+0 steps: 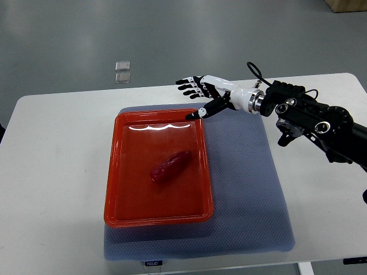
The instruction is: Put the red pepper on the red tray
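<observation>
A red pepper (170, 166) lies in the middle of the red tray (121, 195), tilted with its tip toward the upper right. My right hand (198, 94) comes in from the right edge and hovers over the tray's far right corner, fingers spread and holding nothing. The thumb points down toward the tray's far rim. The hand is well apart from the pepper. The left arm does not show.
The tray rests on a grey-blue mat (252, 189) on a white table (51, 172). Two small clear squares (123, 71) lie on the floor beyond the table's far edge. The right arm's black forearm (315, 117) spans the table's right side.
</observation>
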Controlling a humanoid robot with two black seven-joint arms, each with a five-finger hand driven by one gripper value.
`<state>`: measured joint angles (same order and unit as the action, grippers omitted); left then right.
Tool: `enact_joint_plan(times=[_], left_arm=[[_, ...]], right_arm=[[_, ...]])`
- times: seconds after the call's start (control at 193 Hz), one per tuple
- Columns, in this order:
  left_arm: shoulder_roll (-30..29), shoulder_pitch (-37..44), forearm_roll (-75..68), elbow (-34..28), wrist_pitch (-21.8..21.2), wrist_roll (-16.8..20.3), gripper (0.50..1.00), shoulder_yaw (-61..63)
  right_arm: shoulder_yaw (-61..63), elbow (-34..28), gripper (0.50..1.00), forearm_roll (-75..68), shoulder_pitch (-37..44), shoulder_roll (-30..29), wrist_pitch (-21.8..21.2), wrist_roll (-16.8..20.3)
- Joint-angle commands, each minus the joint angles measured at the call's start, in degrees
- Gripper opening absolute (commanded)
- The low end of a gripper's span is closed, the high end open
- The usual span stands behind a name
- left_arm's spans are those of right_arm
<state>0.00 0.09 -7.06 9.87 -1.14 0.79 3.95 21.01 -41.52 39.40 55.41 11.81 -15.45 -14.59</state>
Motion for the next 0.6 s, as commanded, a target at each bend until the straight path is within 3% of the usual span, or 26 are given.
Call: enact_joint_plan(times=[0.0, 0.192, 0.596], left_arm=[[0.0, 0.0, 0.0, 0.1, 0.0, 0.0, 1.000, 0.0], [0.0, 0.0, 0.0, 0.0, 0.0, 0.0, 1.000, 0.0], [0.0, 0.0, 0.0, 0.0, 0.0, 0.0, 1.000, 0.0]], right_arm=[[5.4, 1.0, 0.913, -5.8, -4.3, -0.1, 0.0, 2.3], [12.4, 4.3, 0.913, -18.9, -8.4, 0.0, -1.3, 4.5], [13.0, 9.0, 0.913, -48.8, -9.9, -0.5, -4.6, 10.2]])
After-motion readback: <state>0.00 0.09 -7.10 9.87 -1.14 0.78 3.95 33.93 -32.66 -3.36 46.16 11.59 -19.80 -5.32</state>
